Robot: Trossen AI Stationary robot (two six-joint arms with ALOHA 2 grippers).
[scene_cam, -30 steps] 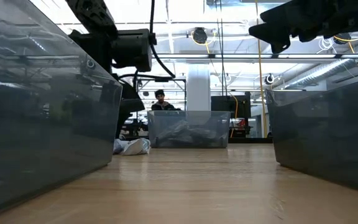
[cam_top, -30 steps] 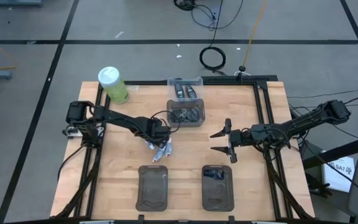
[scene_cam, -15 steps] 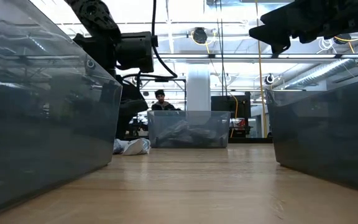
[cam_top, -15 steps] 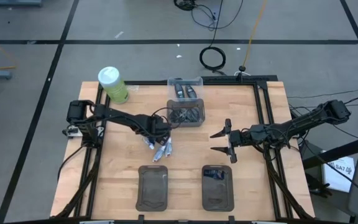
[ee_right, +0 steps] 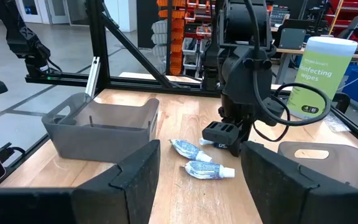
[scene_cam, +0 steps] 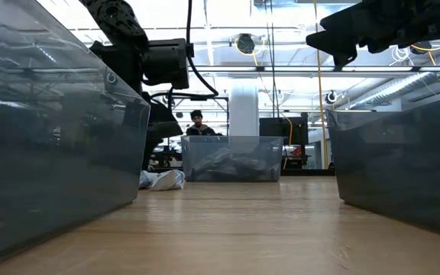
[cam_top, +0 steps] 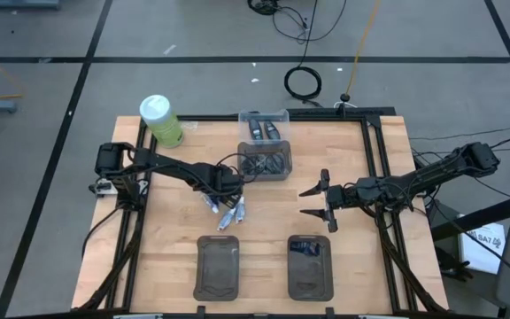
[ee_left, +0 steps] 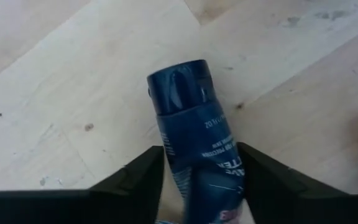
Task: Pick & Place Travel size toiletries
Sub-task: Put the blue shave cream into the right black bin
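While its dark fingers close on a dark blue mini tube (ee_left: 197, 137) mid-table to carry it off, the left gripper (cam_top: 212, 200) hangs above white-and-pale-blue tubes (ee_right: 194, 158); right gripper (cam_top: 319, 203) waits spread, toward the right edge.

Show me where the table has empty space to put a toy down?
Bare wood lies between the two grey trays, around the right gripper, and on the table's left part below the green bottle. It is crowded at the clear bins, where the left gripper is closing on a dark blue tube beside the pale tubes.
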